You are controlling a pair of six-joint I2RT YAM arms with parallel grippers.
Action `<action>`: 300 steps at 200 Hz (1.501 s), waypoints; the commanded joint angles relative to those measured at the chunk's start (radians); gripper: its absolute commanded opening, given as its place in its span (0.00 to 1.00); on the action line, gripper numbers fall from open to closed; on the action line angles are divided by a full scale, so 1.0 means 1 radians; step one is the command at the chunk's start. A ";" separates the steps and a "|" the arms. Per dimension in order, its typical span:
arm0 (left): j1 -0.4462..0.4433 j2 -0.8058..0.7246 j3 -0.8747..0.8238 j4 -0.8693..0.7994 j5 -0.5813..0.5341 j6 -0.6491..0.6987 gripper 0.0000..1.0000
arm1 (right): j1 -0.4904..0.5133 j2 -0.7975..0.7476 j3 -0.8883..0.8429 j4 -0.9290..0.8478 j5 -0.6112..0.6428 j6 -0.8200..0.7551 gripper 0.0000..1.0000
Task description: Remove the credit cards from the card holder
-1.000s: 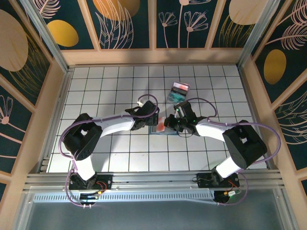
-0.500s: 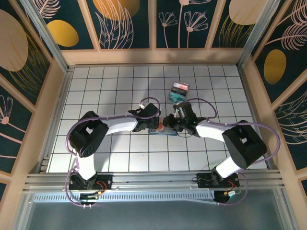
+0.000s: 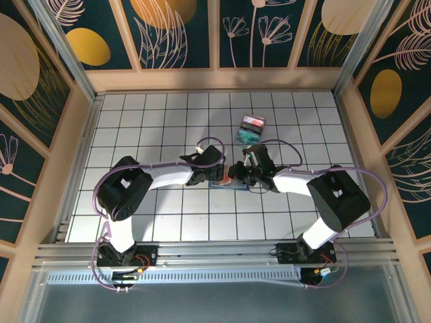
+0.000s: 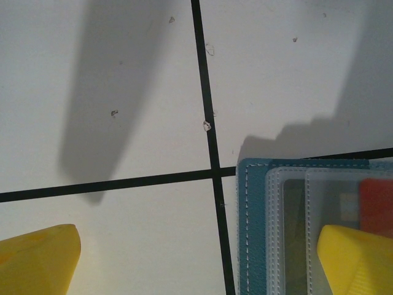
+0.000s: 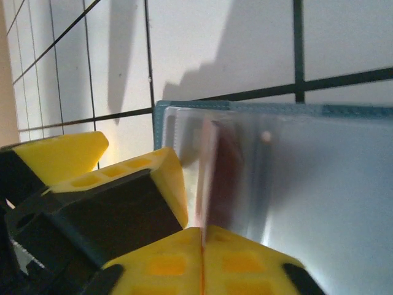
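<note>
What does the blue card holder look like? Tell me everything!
The card holder is a soft teal-blue wallet with pale stitching along its edge and clear plastic pockets inside. It lies open on the white gridded table. A reddish-orange card shows in one pocket. One yellow finger of the open left gripper is over a pocket; the shut right gripper pinches the card's edge.

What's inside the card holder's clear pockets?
A reddish-orange card shows in a clear pocket of the card holder, its edge pinched by the shut right gripper. More cards, if any, are covered by the fingers.
</note>
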 commanded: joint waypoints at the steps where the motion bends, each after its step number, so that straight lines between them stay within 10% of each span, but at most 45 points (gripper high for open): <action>1: -0.007 0.014 -0.024 -0.030 0.007 -0.011 0.99 | 0.011 -0.006 0.037 -0.071 0.059 -0.025 0.04; 191: 0.010 -0.031 0.075 -0.040 -0.186 0.083 0.99 | -0.045 -0.216 0.344 -0.564 0.440 -0.412 0.00; 300: 0.075 -0.239 0.006 0.014 -0.193 0.064 0.99 | -0.281 -0.139 0.537 -0.450 0.263 -0.824 0.00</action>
